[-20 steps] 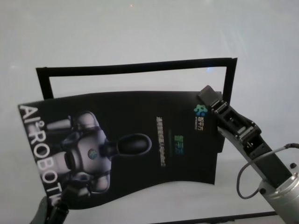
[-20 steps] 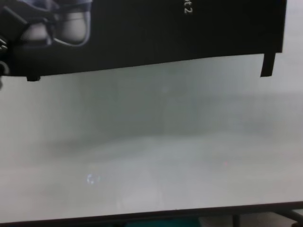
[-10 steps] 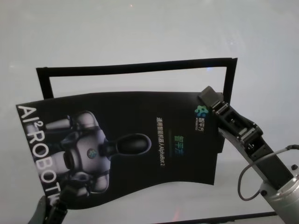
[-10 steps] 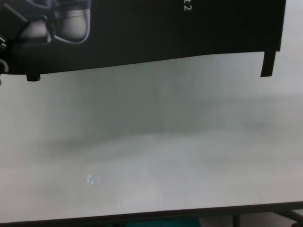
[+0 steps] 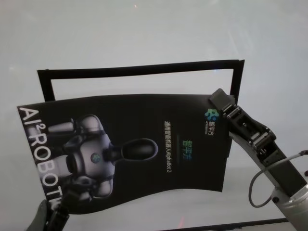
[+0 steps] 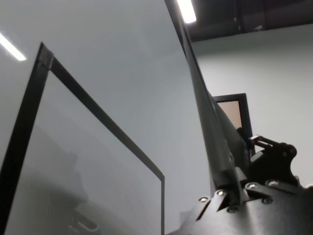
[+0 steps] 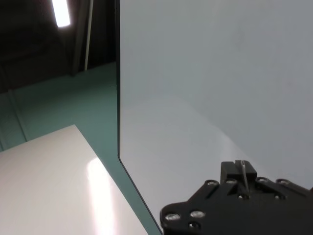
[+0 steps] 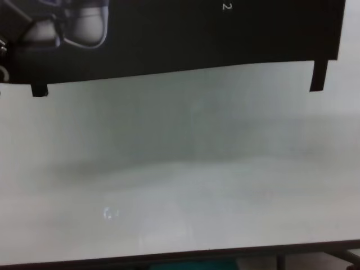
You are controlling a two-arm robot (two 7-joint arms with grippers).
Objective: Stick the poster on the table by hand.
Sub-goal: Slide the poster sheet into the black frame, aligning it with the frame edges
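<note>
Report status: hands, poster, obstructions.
Left hand shut on poster near corner; right hand shut on far edge. Poster bowed above table. Nothing in the way.

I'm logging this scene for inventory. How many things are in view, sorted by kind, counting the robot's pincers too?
Posters: 1, the poster, held up at two corners
Black strip frames: 1, the strip frame on the table
Tables: 1, the table
Pincers: 2, the left pincer and the right pincer, each shut on the poster
Total: 5
</note>
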